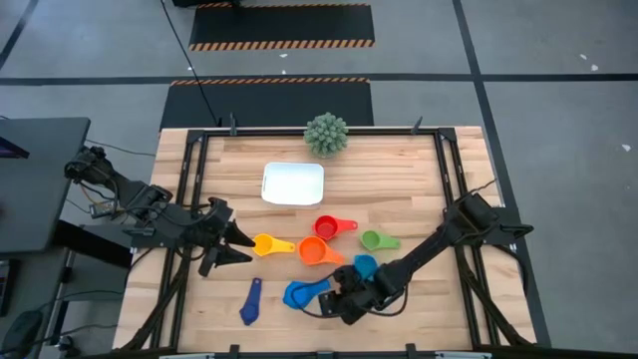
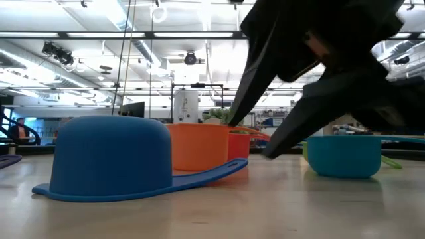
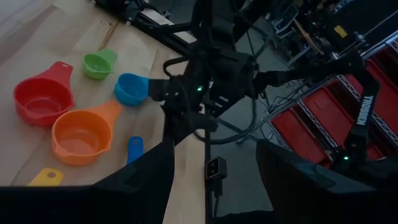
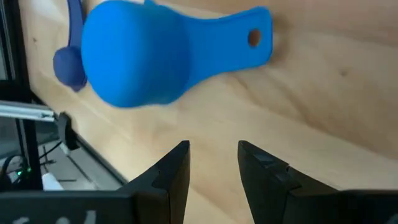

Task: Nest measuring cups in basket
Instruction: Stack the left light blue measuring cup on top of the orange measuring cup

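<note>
- Your right gripper point(image 1: 334, 292) sits low over the table's near edge, fingers parted a little with bare wood between them — it has hold of nothing.
- The blue cup point(image 4: 134, 53) lies upside down just ahead of those fingers (handle flat on the wood), the navy cup point(image 1: 249, 302) beside it.
- Your left gripper point(image 1: 242, 246) waits at the left, jaws apart and empty, tips near the yellow cup point(image 1: 268, 244).
- Orange cup point(image 1: 313, 250), red cup point(image 1: 329, 227), green cup point(image 1: 375, 239) and light blue cup point(image 1: 365, 265) cluster mid-table — all outside the basket point(image 1: 293, 183), which stands near the spiky plant point(image 1: 326, 134).
</note>
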